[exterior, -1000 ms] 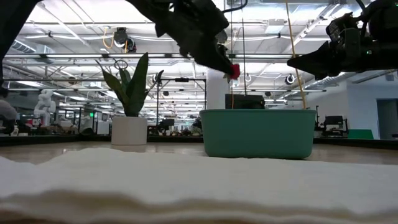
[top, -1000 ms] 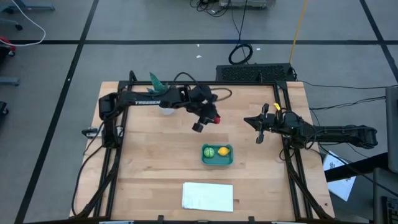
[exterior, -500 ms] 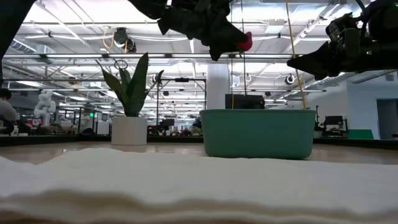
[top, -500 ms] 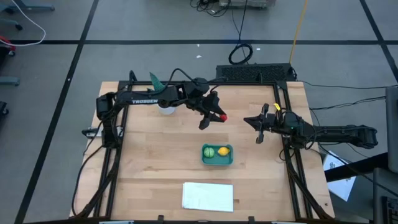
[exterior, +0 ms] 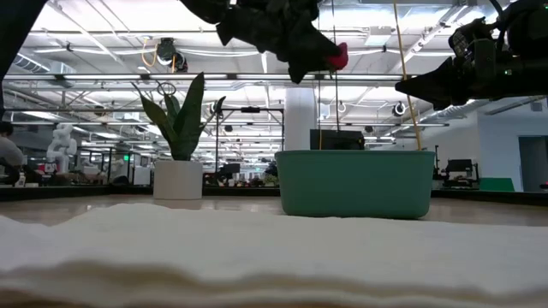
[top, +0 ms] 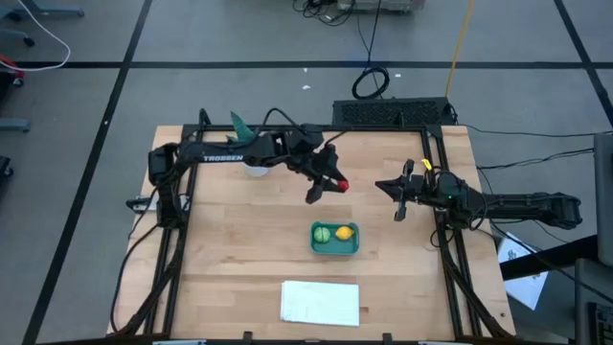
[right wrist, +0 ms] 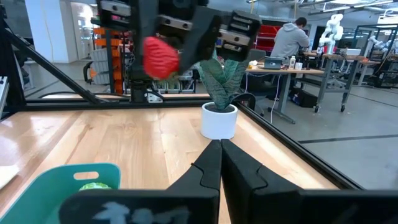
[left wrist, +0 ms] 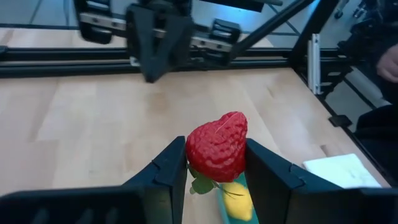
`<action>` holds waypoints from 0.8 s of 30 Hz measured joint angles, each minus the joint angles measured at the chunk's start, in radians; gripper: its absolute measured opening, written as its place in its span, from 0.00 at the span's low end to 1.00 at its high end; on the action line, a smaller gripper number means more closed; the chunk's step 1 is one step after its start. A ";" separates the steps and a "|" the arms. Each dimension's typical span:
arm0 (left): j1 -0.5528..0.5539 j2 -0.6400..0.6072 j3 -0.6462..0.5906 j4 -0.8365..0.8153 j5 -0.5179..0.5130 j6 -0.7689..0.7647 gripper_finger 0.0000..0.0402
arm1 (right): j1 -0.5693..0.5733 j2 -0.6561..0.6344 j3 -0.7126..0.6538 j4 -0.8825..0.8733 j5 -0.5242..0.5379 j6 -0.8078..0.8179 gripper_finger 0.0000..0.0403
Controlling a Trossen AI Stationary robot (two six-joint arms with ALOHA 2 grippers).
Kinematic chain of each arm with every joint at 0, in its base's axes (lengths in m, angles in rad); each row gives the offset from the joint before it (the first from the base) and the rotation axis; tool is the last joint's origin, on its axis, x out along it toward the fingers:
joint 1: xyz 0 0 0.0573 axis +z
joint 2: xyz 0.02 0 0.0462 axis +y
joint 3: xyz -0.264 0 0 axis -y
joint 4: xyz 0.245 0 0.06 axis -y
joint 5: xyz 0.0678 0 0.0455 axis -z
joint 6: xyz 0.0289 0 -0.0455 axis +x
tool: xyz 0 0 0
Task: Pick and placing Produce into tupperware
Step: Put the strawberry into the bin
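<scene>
Strawberry (left wrist: 217, 145), the small red toy piece, sits pinched between your left gripper's (top: 329, 188) two dark fingers (left wrist: 166, 172), lifted clear of the table (top: 230, 268) and short of the tupperware (top: 334, 248). Reading the high view from left to right: your left arm reaches from the table's left side across the far half, passing the potted plant (exterior: 180, 128) in its white pot near the far edge; the teal-blue tupperware lies toward the middle, with the round green piece (top: 323, 233) and the yellow lemon (top: 345, 232) side by side inside it; the flat white rectangle (top: 320, 302) lies at the near edge; your right gripper (top: 400, 203) waits above the right side, well apart from the container, its fingers (right wrist: 211, 163) pressed together with nothing between them. In the low view the strawberry hangs above the container's rim, toward its left half. In the right wrist view a person sits at a desk in the room beyond the table.
</scene>
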 joint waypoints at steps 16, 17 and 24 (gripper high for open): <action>-0.125 0.000 0.000 -0.037 -0.011 0.008 0.32 | 0.000 0.000 0.000 0.000 0.000 0.000 0.00; -0.131 0.000 0.000 -0.041 -0.017 0.015 0.32 | 0.000 0.000 0.000 0.000 0.000 0.000 0.00; -0.172 0.001 0.000 -0.076 -0.036 0.072 0.32 | 0.000 0.000 0.000 0.000 0.000 0.000 0.00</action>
